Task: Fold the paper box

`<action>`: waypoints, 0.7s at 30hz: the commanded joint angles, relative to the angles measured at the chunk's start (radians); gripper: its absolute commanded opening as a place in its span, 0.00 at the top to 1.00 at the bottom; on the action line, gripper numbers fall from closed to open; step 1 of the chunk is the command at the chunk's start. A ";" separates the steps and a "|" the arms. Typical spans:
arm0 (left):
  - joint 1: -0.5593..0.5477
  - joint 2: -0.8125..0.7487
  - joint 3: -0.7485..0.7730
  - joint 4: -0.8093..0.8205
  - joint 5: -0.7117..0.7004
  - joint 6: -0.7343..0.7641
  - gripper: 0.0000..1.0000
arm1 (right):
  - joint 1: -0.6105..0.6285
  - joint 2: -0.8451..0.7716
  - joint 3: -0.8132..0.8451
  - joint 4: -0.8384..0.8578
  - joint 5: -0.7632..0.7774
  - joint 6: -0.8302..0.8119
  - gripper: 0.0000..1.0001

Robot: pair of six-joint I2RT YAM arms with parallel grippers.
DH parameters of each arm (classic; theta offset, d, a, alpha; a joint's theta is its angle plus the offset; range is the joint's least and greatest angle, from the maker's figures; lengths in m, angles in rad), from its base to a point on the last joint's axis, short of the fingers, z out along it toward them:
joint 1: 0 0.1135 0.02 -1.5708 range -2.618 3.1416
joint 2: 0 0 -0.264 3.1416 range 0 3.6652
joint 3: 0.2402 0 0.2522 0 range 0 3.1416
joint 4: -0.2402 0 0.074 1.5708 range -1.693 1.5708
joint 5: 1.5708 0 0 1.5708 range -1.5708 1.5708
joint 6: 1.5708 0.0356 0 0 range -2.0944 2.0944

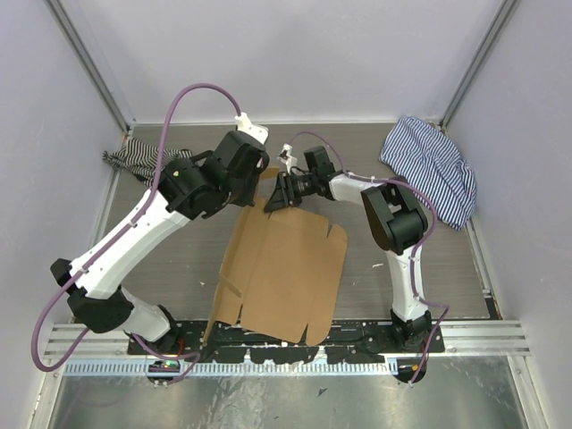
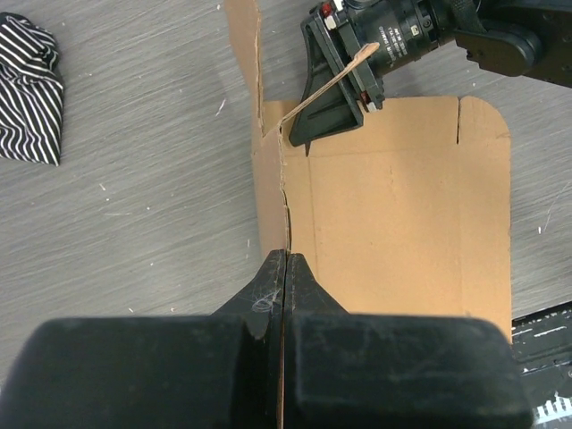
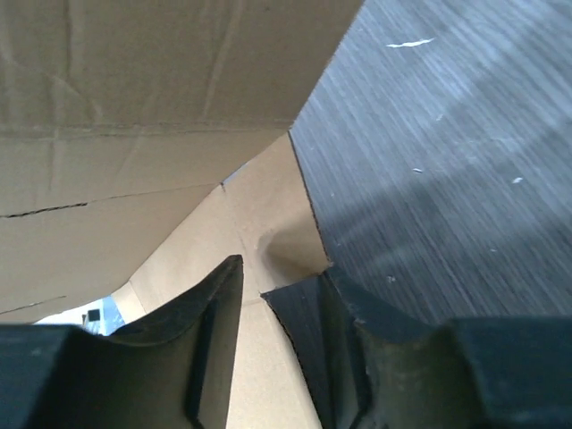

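The paper box (image 1: 295, 268) is a brown cardboard sheet lying mostly flat mid-table, with its left side flap raised. My left gripper (image 1: 253, 183) is at the sheet's far left corner. In the left wrist view it (image 2: 285, 259) is shut on the thin upright edge of that flap, beside the flat panel (image 2: 402, 206). My right gripper (image 1: 273, 198) is at the sheet's far edge, close to the left one. In the right wrist view its jaws (image 3: 255, 281) stand apart astride a small lifted flap, with cardboard (image 3: 134, 80) above and below.
A blue-striped cloth (image 1: 433, 165) lies at the back right. A black-and-white striped cloth (image 1: 134, 159) lies at the back left and also shows in the left wrist view (image 2: 27, 89). A metal rail (image 1: 286, 344) runs along the near edge. Walls enclose three sides.
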 commanded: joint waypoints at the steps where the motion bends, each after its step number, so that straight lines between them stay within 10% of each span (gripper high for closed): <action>1: -0.003 -0.012 -0.018 0.057 0.025 -0.019 1.00 | 0.001 -0.061 0.049 -0.024 0.043 -0.063 0.60; 21: 0.001 -0.033 -0.161 0.113 -0.007 -0.092 1.00 | 0.007 0.008 0.064 0.126 0.006 -0.029 0.76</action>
